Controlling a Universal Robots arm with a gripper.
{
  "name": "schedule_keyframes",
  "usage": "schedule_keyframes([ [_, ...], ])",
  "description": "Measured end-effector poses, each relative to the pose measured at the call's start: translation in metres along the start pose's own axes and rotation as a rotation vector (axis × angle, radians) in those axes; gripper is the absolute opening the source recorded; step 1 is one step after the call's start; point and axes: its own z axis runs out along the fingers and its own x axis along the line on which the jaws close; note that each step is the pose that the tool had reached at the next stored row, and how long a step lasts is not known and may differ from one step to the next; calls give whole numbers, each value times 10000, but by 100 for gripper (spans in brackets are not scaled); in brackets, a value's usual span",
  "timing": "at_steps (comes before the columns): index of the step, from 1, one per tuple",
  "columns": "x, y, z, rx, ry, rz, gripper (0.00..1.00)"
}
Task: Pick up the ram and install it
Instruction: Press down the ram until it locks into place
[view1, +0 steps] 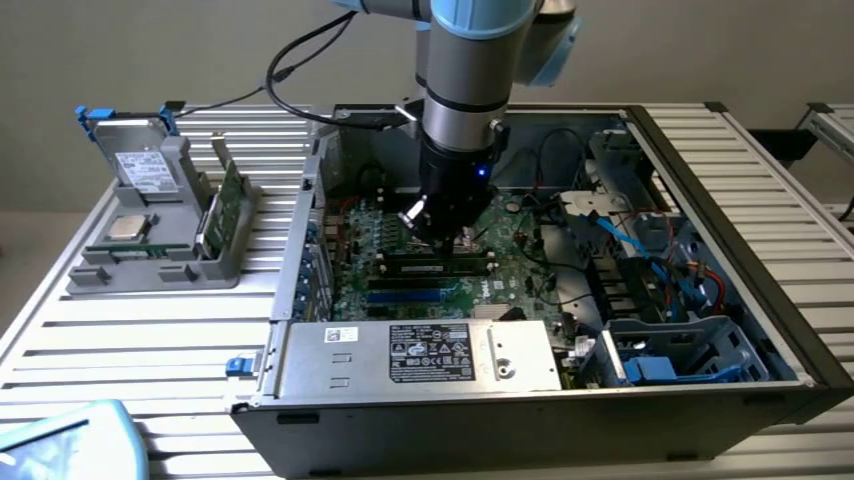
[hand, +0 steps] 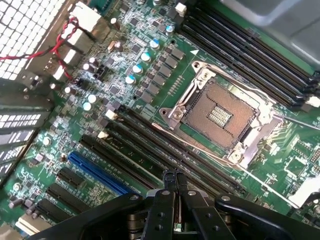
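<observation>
Your gripper (view1: 447, 232) hangs low inside the open computer case (view1: 721, 180), just above the green motherboard (view1: 521, 240). In the wrist view its two black fingers (hand: 169, 192) are pressed together with nothing between them, their tips over the long black memory slots (hand: 165, 150) that run beside the empty CPU socket (hand: 217, 115). A blue expansion slot (hand: 97, 172) lies next to those memory slots, on the side away from the socket.

You can see a long narrow module, apparently the ram (view1: 430, 266), lying along the slots just below the gripper in the exterior view, near but clear of the fingertips; whether it is fully seated you cannot tell. On the slatted table (view1: 147, 340), at the exterior view's left, a grey parts tray (view1: 154, 268) holds a square silver processor (view1: 130, 226) and an upright green card (view1: 230, 205).
</observation>
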Motion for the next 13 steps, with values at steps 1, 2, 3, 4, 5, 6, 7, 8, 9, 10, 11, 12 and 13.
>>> schedule_keyframes([
  [1, 0, 0, 0, -4, -6, 165, 11],
  [2, 0, 0, 0, -9, -12, 329, 11],
  [3, 0, 0, 0, -14, -18, 484, 11],
  [4, 0, 0, 0, -19, -24, 636, 11],
  [5, 0, 0, 0, -23, -30, 795, 11],
  [6, 0, 0, 0, -28, -36, 951, 11],
  [7, 0, 0, 0, -32, -42, 1102, 11],
  [8, 0, 0, 0, -37, -48, 1256, 11],
  [9, 0, 0, 0, -41, -54, 1408, 11],
  [10, 0, 0, 0, -46, -60, 1576, 11],
  [11, 0, 0, 0, -51, -66, 1727, 11],
  [12, 0, 0, 0, -55, -72, 1879, 11],
  [13, 0, 0, 0, -60, -78, 2023, 11],
])
